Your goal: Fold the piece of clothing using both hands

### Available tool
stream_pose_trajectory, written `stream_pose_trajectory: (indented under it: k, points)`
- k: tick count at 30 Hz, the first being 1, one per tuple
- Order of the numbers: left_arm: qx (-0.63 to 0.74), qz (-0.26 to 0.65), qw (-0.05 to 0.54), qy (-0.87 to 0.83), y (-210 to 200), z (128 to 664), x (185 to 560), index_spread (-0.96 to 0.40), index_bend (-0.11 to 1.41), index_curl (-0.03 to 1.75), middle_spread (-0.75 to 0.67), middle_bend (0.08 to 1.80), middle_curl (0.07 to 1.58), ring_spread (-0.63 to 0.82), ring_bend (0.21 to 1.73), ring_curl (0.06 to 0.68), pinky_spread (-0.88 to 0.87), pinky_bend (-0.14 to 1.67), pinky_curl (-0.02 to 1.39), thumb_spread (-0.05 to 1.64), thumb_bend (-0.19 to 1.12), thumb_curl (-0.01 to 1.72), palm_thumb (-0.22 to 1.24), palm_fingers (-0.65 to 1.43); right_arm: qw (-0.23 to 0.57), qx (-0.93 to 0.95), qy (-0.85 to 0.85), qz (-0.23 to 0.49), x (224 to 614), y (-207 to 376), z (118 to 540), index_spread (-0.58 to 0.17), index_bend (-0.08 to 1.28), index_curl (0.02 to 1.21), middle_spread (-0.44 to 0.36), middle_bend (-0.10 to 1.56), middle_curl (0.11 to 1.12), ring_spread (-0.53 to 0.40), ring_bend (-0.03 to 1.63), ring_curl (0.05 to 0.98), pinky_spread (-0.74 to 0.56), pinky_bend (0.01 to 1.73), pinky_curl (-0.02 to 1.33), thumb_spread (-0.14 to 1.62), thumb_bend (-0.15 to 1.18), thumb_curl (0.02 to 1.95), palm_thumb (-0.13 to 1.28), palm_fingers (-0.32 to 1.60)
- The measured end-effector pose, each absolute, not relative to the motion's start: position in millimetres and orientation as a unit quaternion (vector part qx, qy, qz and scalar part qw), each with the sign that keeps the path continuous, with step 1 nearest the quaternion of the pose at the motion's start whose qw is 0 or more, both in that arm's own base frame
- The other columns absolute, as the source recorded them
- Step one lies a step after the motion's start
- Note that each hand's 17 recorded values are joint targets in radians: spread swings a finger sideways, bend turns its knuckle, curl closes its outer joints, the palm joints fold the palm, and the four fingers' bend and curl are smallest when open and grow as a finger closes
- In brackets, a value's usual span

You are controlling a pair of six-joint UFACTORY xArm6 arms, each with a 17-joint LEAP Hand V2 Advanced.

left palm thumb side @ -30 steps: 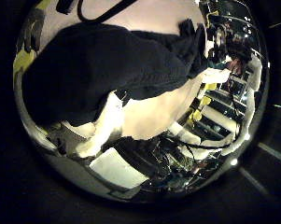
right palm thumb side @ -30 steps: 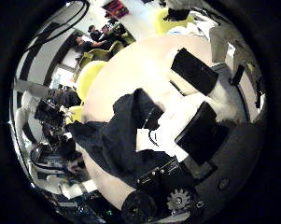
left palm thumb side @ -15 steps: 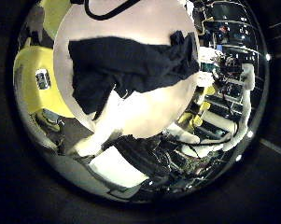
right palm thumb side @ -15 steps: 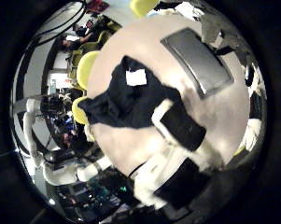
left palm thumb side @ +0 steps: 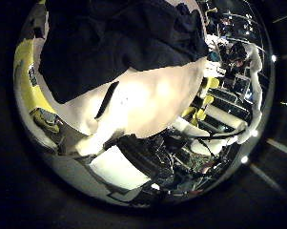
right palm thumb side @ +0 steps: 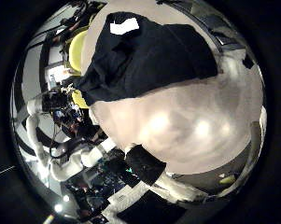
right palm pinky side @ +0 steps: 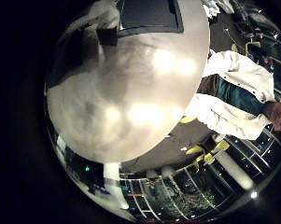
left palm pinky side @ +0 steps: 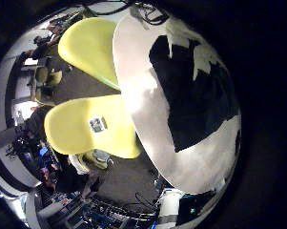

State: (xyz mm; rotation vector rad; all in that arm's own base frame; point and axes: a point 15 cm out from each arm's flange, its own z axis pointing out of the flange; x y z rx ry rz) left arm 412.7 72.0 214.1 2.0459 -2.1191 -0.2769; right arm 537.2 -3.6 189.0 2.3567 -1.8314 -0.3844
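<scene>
Plainly, garment [right palm thumb side: 145, 56] lies bunched on the table [right palm thumb side: 191, 121], bare surface beside it.
Only the right thumb-side view shows its white tag [right palm thumb side: 124, 26]; neither robot hand's state shows.

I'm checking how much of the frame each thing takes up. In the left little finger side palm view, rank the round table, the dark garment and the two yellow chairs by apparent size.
1. Round table, largest.
2. Dark garment lying on it.
3. The two yellow chairs, the lower one larger than the upper; the wide-angle view makes this unsure.
</scene>
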Motion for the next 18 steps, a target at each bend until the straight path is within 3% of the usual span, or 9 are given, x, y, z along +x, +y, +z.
stream_pose_trajectory:
  k: [6, 8, 9, 10, 13, 14, 15, 17, 18]
  points:
    - [0.687, -0.09, 0.086, -0.716, 69.5, 220.2, 410.9, -0.13, 0.19, 0.59, 0.01, 0.19, 0.53, -0.04, 0.75, 0.334, 0.01, 0.31, 0.58, 1.25, -0.02, 0.33, 0.4, 0.28, 0.08, 0.782, -0.608, -0.112, 545.9, 7.8, 169.3, -0.198, 0.17, 0.43, -0.129, 0.45, 0.44, -0.025, 0.95, 0.397, 0.16, 0.66, 0.55, 1.05, -0.01, 0.33, 0.39, 0.29]
    - [0.688, -0.088, 0.084, -0.716, 68.8, 222.6, 410.2, -0.13, 0.18, 0.58, 0.01, 0.19, 0.52, -0.04, 0.75, 0.33, 0.02, 0.3, 0.58, 1.25, -0.01, 0.33, 0.4, 0.28, 0.098, 0.783, -0.606, -0.103, 545.1, 3.4, 164.8, -0.197, 0.19, 0.43, -0.074, 0.34, 0.41, -0.048, 1.01, 0.404, 0.13, 0.69, 0.55, 1.05, -0.01, 0.34, 0.42, 0.3]
    - [0.688, -0.088, 0.084, -0.716, 68.5, 223.4, 409.4, -0.13, 0.18, 0.57, 0.0, 0.19, 0.52, -0.04, 0.74, 0.329, 0.02, 0.3, 0.57, 1.25, -0.01, 0.33, 0.4, 0.28, 0.106, 0.784, -0.604, -0.099, 544.7, 1.7, 162.9, -0.199, 0.16, 0.41, -0.166, 0.48, 0.44, -0.085, 1.02, 0.4, 0.09, 0.69, 0.54, 1.04, -0.01, 0.34, 0.45, 0.44]
    - [0.688, -0.089, 0.085, -0.716, 68.6, 222.9, 407.9, -0.13, 0.18, 0.57, 0.0, 0.19, 0.51, -0.04, 0.74, 0.328, 0.02, 0.3, 0.57, 1.25, -0.01, 0.33, 0.4, 0.28, 0.116, 0.785, -0.601, -0.096, 543.7, 0.9, 161.0, -0.2, 0.15, 0.4, -0.178, 0.48, 0.44, -0.098, 1.03, 0.398, 0.07, 0.7, 0.54, 1.04, -0.01, 0.35, 0.47, 0.47]
    - [0.687, -0.089, 0.084, -0.716, 67.9, 223.0, 407.9, -0.13, 0.19, 0.56, 0.0, 0.19, 0.5, -0.04, 0.74, 0.323, 0.02, 0.3, 0.57, 1.25, -0.01, 0.33, 0.4, 0.29, 0.128, 0.785, -0.598, -0.094, 540.9, -3.4, 158.7, -0.257, 0.17, 0.39, -0.261, 0.63, 0.49, -0.19, 1.11, 0.411, -0.13, 0.85, 0.54, 1.04, 0.0, 0.37, 0.55, 0.9]
    - [0.688, -0.089, 0.084, -0.716, 68.0, 222.9, 407.8, -0.13, 0.19, 0.56, 0.0, 0.19, 0.5, -0.04, 0.73, 0.321, 0.02, 0.29, 0.56, 1.25, -0.01, 0.33, 0.41, 0.3, 0.132, 0.786, -0.597, -0.094, 539.8, -4.7, 158.8, -0.298, 0.24, 0.42, -0.255, 0.72, 0.53, -0.212, 1.12, 0.412, -0.23, 0.88, 0.53, 1.04, 0.02, 0.39, 0.62, 1.18]
    - [0.688, -0.089, 0.084, -0.716, 67.9, 222.5, 407.7, -0.13, 0.19, 0.55, 0.0, 0.19, 0.5, -0.04, 0.73, 0.32, 0.02, 0.29, 0.56, 1.25, -0.01, 0.33, 0.41, 0.3, 0.136, 0.786, -0.596, -0.096, 537.8, -5.6, 158.9, -0.314, 0.3, 0.44, -0.251, 0.77, 0.54, -0.214, 1.12, 0.417, -0.24, 0.89, 0.54, 1.03, 0.03, 0.4, 0.65, 1.28]
    - [0.686, -0.089, 0.085, -0.717, 67.9, 221.3, 407.9, -0.13, 0.19, 0.55, 0.0, 0.2, 0.5, -0.04, 0.73, 0.317, 0.02, 0.29, 0.56, 1.25, -0.01, 0.32, 0.41, 0.3, 0.146, 0.784, -0.594, -0.101, 532.4, -8.1, 159.1, -0.343, 0.46, 0.52, -0.231, 0.87, 0.59, -0.214, 1.14, 0.455, -0.28, 0.94, 0.59, 1.03, 0.04, 0.43, 0.72, 1.36]
    - [0.686, -0.09, 0.086, -0.717, 67.2, 220.5, 407.6, -0.13, 0.19, 0.54, 0.0, 0.2, 0.49, -0.04, 0.72, 0.315, 0.02, 0.29, 0.56, 1.25, -0.01, 0.32, 0.41, 0.31, 0.149, 0.783, -0.594, -0.105, 529.8, -9.1, 159.0, -0.349, 0.61, 0.59, -0.214, 0.95, 0.63, -0.21, 1.17, 0.478, -0.27, 0.99, 0.62, 1.03, 0.06, 0.45, 0.79, 1.4]
